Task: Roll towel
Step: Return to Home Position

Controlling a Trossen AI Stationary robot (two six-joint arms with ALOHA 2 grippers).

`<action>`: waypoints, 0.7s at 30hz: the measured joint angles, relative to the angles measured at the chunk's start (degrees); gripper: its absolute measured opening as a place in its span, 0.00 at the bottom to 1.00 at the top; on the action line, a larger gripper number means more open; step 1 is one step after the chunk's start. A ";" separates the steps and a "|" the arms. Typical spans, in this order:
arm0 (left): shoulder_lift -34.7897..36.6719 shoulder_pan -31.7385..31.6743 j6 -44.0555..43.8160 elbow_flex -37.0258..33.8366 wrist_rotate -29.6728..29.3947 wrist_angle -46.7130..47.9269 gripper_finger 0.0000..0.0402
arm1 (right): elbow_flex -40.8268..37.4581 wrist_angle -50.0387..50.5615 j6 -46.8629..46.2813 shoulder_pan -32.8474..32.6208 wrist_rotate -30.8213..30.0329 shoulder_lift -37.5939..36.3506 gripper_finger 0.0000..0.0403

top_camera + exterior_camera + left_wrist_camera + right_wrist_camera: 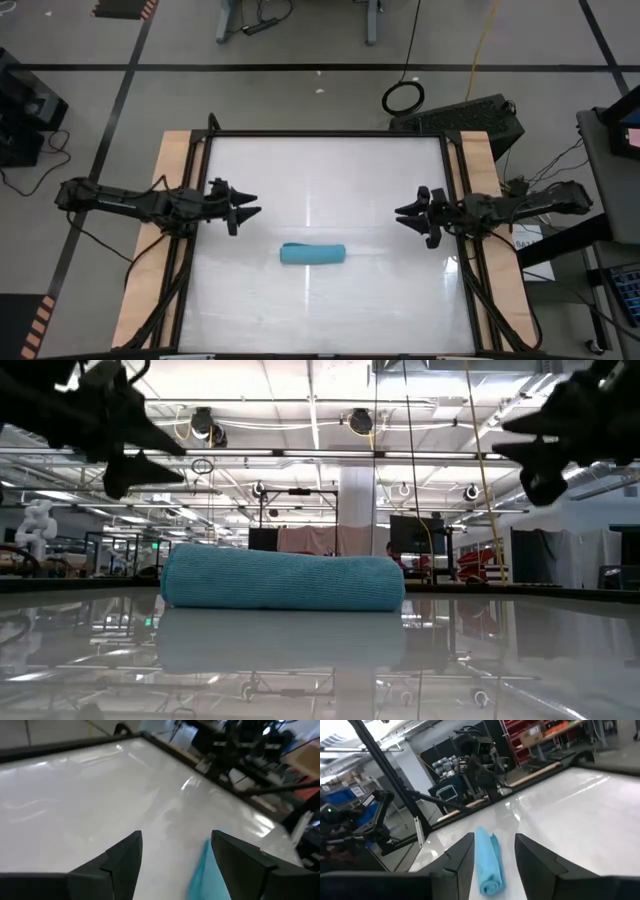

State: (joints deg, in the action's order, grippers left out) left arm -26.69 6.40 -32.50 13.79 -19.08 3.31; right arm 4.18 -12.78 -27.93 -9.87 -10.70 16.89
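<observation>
Towel (pixel 313 254) rolled on table (pixel 330 175); L pincer (pixel 256 206), R pincer (pixel 401 216) agape, raised.

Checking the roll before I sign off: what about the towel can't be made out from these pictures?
- Loose edge: the high view shows the towel only from above, the low view only one long side.
- Left wrist view: the towel is cut off by the bottom edge and partly behind a finger of the left gripper.
- Underside: hidden against the table in every view.
</observation>
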 joint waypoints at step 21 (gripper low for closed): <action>-0.18 0.13 -7.46 -11.84 2.33 -2.06 0.60 | -3.36 4.03 1.58 0.00 0.19 -2.00 0.33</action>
State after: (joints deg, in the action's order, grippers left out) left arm -26.87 6.52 -39.96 1.96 -16.75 1.24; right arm 0.82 -8.75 -26.35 -9.87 -10.50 14.90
